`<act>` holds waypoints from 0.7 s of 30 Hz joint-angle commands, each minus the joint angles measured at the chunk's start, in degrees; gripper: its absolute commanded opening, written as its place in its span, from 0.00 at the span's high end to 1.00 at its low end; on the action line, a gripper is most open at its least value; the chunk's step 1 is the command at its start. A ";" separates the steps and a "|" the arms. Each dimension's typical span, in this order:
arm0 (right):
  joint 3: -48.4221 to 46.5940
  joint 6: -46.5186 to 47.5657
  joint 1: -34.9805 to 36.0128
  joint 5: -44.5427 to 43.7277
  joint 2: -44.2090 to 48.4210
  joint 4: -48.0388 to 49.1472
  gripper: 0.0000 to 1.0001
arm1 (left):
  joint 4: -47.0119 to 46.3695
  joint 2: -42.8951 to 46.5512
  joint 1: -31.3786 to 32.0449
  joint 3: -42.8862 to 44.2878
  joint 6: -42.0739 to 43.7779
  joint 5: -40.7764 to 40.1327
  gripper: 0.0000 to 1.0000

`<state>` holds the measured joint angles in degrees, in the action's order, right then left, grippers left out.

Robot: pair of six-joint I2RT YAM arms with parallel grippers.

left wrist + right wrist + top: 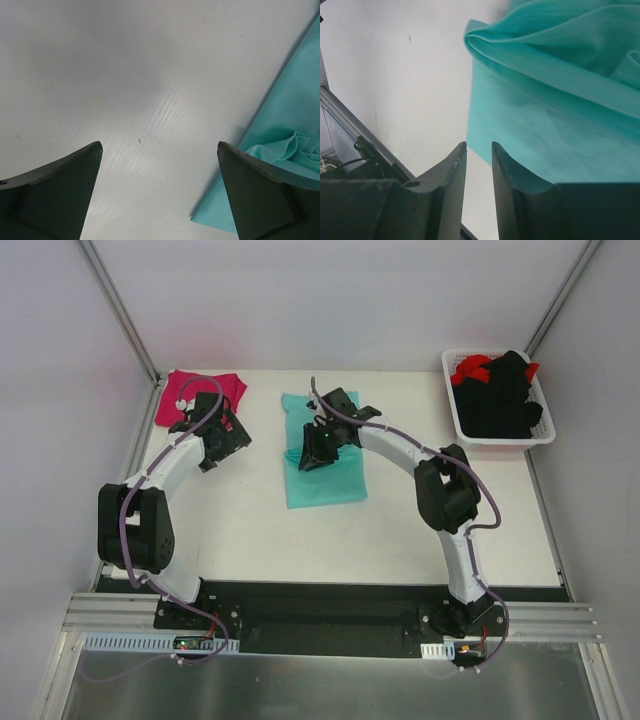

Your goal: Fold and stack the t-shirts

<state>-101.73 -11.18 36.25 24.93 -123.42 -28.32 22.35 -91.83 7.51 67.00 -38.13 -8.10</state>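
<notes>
A teal t-shirt (325,478) lies partly folded as a long strip in the middle of the white table (250,530). My right gripper (311,458) hovers over its left edge. In the right wrist view the right gripper (479,145) has its jaws a narrow gap apart with only bare table between them, and the teal cloth (555,100) lies bunched just beyond and to the right. A magenta-pink t-shirt (195,390) lies crumpled at the back left. My left gripper (232,437) hangs beside it, wide open (159,145) over bare table, the teal shirt's corner (280,125) at its right.
A white basket (458,422) at the back right holds black garments (505,390) and a red one (478,367). Metal frame posts and white walls enclose the table on three sides. Both arm bases are bolted at the near edge.
</notes>
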 commanded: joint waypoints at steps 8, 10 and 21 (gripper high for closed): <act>-9.61 -1.83 0.75 -0.32 -7.27 0.02 0.71 | 3.14 4.73 -0.83 2.43 0.42 0.19 0.01; -11.02 -1.21 0.32 -0.41 -8.94 0.01 0.71 | 3.23 4.91 -0.83 2.34 0.51 0.19 0.01; -27.97 -1.65 -6.27 0.47 -19.23 0.36 0.68 | 4.37 7.63 -0.83 0.32 0.78 0.80 0.01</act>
<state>-122.58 -12.45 33.45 24.77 -140.75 -28.25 24.84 -88.09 7.05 67.72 -38.09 -7.55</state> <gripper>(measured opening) 0.308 0.992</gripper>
